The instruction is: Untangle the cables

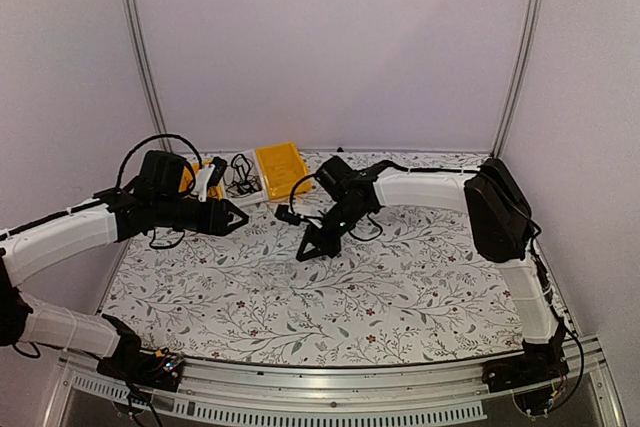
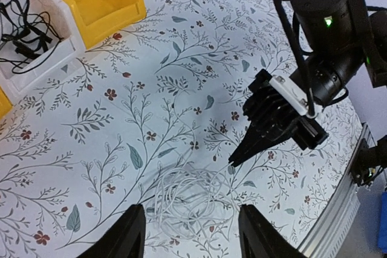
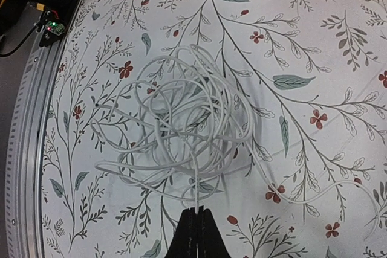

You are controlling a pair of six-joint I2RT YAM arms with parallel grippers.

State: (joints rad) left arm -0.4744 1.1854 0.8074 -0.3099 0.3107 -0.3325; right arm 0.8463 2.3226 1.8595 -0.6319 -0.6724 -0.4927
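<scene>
Right pincer (image 3: 196, 212): clenched on a white cable (image 3: 181, 119) strand, probably to tug it loose.
Left pincer (image 2: 190, 216): released, tangle sits below its fingers, looks ready to pin.

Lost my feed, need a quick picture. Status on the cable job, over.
Left gripper open above the white cable. Right gripper shut, tips at the pile's edge. Cable lies in tangled loops on the table. Black cables in the white bin, nothing blocking.
</scene>
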